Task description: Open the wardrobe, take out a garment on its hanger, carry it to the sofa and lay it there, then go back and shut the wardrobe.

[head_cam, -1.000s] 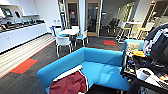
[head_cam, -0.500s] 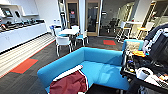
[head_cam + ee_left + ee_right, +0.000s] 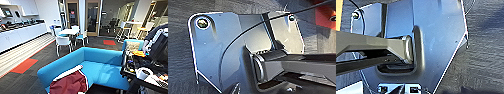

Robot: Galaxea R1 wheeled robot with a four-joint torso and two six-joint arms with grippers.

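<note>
The bright blue sofa (image 3: 102,66) stands just in front of me in the head view, its low back curving from left to right. On its near left seat lies the garment (image 3: 68,84), a crumpled maroon jacket with a white sleeve (image 3: 67,72) stretched along its far edge. The hanger is hidden, and so is the wardrobe. Both wrist views look down past the robot's silvery plate at grey carpet (image 3: 180,37), (image 3: 486,50).
A dark cart (image 3: 140,72) loaded with small items stands close on the right. Behind it is a smaller blue seat with a beige cushion (image 3: 132,45). White table and chairs (image 3: 67,35) stand beyond the sofa; a counter (image 3: 20,32) runs along the left.
</note>
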